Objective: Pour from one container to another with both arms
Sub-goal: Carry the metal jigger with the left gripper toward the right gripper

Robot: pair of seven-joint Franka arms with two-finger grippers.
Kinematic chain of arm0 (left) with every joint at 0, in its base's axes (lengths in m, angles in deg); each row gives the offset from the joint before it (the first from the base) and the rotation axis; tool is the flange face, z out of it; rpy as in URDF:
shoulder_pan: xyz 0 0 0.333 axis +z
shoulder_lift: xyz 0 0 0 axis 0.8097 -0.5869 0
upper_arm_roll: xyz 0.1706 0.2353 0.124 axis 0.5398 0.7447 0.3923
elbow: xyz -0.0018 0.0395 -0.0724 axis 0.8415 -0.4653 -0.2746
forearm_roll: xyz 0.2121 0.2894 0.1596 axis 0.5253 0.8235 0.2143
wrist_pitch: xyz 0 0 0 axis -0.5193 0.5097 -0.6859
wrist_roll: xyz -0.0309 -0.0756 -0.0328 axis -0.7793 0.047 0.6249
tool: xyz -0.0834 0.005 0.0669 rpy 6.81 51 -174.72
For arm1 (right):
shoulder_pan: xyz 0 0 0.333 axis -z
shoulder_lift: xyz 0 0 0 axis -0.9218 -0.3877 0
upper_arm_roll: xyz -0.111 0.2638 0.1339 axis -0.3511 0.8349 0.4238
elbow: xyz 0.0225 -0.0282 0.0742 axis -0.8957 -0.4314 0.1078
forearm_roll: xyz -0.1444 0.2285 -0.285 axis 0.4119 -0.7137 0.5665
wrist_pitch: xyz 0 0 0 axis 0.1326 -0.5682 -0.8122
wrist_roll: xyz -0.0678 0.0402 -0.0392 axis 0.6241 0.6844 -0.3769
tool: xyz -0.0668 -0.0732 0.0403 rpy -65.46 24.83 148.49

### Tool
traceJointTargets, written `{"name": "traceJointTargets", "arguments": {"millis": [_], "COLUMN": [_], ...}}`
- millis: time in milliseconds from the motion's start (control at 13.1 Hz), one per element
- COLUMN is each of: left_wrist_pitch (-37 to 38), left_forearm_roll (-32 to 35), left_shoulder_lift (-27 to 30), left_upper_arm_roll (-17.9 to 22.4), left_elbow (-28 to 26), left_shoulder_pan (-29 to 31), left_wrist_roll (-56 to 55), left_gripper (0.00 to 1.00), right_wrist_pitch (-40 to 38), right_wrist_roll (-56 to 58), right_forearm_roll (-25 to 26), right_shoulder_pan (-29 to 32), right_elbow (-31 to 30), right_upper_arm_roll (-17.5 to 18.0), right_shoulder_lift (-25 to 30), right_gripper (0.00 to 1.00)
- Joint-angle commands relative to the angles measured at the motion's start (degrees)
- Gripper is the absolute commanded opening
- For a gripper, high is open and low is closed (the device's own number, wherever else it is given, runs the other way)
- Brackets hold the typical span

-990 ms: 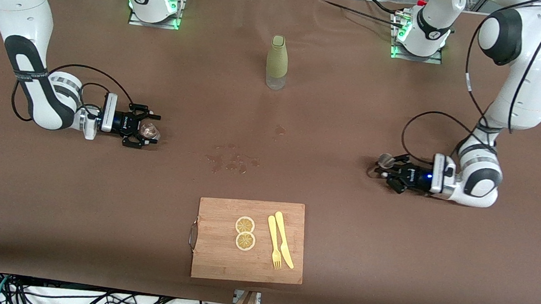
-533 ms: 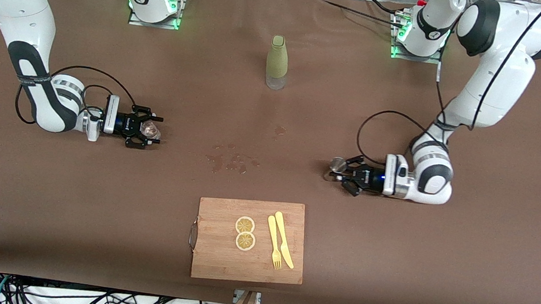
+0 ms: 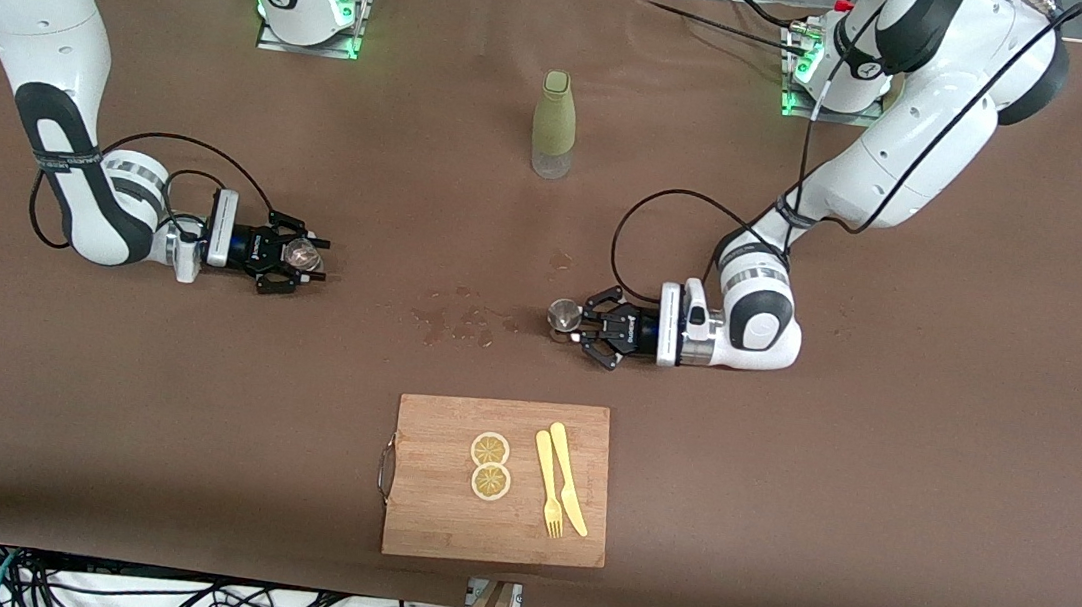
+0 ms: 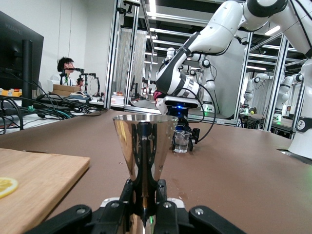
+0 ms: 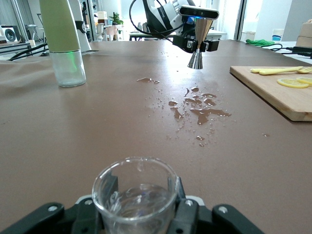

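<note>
The tiny clear glass cup (image 3: 303, 256) sits upright in my right gripper (image 3: 301, 259), closing on it low over the table at the right arm's end. In the right wrist view the cup (image 5: 135, 195) fills the space between the fingers (image 5: 184, 210) and holds a little clear liquid. My left gripper (image 3: 573, 323) is shut on the waist of the silvery metal jigger (image 3: 561, 316), upright, low over the table's middle beside the wet spots. The left wrist view shows the jigger (image 4: 145, 141) close up, with the cup (image 4: 181, 142) farther off.
A tall green-sleeved bottle (image 3: 554, 124) stands toward the arms' bases at mid-table. Wet spots (image 3: 464, 321) lie between the two grippers. A wooden cutting board (image 3: 437, 524) with lemon slices (image 3: 490, 465) and a yellow fork and knife (image 3: 558, 491) lies nearer the camera.
My left arm has swept the jigger from its own end of the table to the middle, toward the right gripper. The right gripper has stayed nearly in place with the cup.
</note>
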Motion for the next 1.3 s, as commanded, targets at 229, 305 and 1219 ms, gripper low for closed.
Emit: {"name": "traceJointTargets", "arguments": {"millis": [229, 305, 1219], "left_wrist_pitch": [-4.37, -4.37, -8.94], "left_forearm_roll": [-7.76, -8.38, -11.55], "left_shoulder_lift": [0.04, -0.23, -5.5], "left_upper_arm_roll": [-0.66, -0.57, 0.4], "left_elbow": [1.82, 2.7, 11.4], "left_shoulder_pan": [-7.11, -8.25, -14.41], "left_wrist_roll": [3.62, 3.62, 3.89], "left_gripper": [0.0, 0.0, 0.0], "right_wrist_pitch": [-1.63, -1.63, -3.04], "right_wrist_roll": [3.59, 3.5, -10.01], "right_forearm_roll": [-1.35, -1.35, -1.35], "right_shoulder_pan": [0.97, 0.97, -0.96], "right_elbow": [0.61, 0.61, 2.2], "right_upper_arm_roll": [0.57, 0.57, 2.06], "right_shoulder_lift": [-0.94, -0.94, 6.07], "right_gripper": [0.33, 0.31, 0.26]}}
